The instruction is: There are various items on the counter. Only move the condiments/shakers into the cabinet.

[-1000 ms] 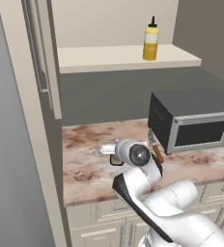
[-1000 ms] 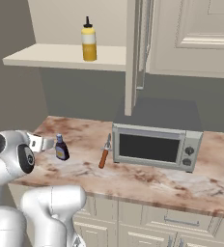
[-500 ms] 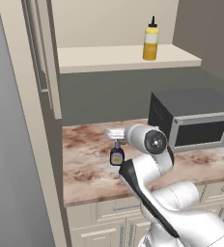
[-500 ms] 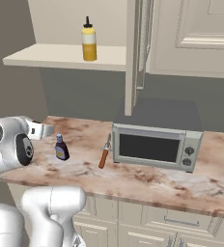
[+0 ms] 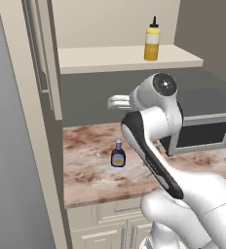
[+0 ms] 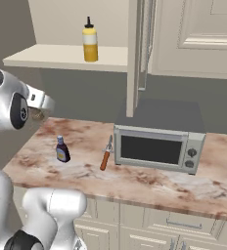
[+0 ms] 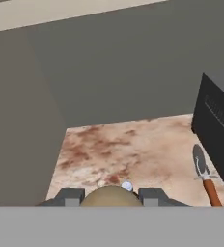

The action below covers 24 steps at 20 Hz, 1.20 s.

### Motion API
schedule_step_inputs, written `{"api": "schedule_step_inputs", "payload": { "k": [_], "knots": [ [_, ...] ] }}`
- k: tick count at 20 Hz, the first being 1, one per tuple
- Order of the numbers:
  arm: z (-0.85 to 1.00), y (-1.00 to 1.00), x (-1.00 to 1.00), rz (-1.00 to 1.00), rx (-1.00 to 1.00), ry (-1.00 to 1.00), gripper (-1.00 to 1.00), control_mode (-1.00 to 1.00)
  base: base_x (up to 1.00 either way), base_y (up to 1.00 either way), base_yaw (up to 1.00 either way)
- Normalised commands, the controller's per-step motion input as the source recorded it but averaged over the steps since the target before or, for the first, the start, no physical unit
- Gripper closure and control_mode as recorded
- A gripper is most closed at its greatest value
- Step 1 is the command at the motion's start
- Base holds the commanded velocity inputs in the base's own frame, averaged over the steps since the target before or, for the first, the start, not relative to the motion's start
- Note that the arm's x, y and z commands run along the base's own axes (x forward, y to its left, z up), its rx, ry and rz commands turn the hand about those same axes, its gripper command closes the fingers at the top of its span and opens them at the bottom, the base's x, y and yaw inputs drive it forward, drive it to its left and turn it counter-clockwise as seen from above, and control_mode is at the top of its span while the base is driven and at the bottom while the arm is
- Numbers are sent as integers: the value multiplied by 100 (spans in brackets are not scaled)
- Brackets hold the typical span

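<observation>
In the hand view a short tan pepper shaker (image 7: pixel 109 198) sits between my two finger tips, and my gripper (image 7: pixel 111 195) is shut on it. In the left base view my gripper (image 5: pixel 117 102) hangs well above the counter (image 5: pixel 88 170), below the cabinet shelf (image 5: pixel 105 57). From the right, the shaker (image 6: pixel 36 114) shows under the hand. A yellow squeeze bottle (image 5: pixel 152 44) (image 6: pixel 89 43) stands on the shelf. On the counter stands a dark bottle with a blue cap (image 5: pixel 118 154) (image 6: pixel 62 150).
A grey microwave (image 6: pixel 157 141) (image 5: pixel 202 131) occupies the counter's right part. An orange-handled stick-like tool (image 6: pixel 106 155) (image 7: pixel 205 176) lies just left of it. A tall beige side panel (image 5: pixel 42 73) bounds the left; a cabinet door edge (image 6: pixel 135 53) hangs above the microwave.
The arm has risen from counter height, carrying the tan shaker upward. The dark bottle, earlier half hidden by the hand, now stands in plain sight.
</observation>
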Motion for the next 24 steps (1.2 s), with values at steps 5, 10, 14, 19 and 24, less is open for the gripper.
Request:
{"api": "schedule_step_inputs", "payload": {
  "k": [5,10,14,19,24],
  "knots": [
    [90,1,0,1,0,20,100,-100,0,0,0],
    [5,2,0,0,-1,0,100,-100,0,0,0],
    [30,0,-29,0,-1,-27,100,-100,0,0,0],
    [70,0,-16,0,-2,-38,100,-100,0,0,0],
    [53,2,2,0,0,-11,100,-100,0,0,0]
  ]
}}
